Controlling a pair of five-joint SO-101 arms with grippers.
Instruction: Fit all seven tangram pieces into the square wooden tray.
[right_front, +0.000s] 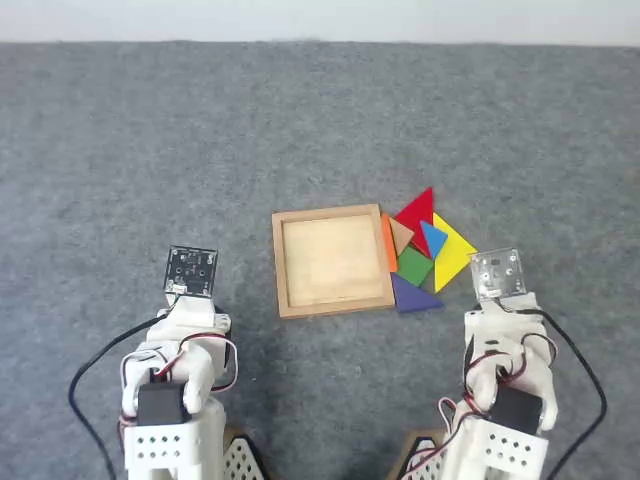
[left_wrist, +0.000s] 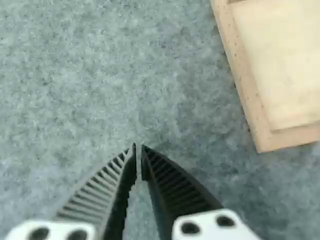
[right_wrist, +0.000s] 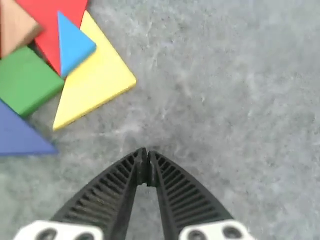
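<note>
Both clenched, empty: left gripper (left_wrist: 138, 150) beside the bare square wooden tray (right_front: 279, 262), right gripper (right_wrist: 147, 152) near the coloured tangram pieces (right_front: 420, 250) heaped against that tray's rim. Overlapping pieces may well slide when pinched.

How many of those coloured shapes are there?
7, all huddled outside the tray, on its right side: orange against the rim, then tan, red, blue, yellow, green and purple. None seems hidden.
</note>
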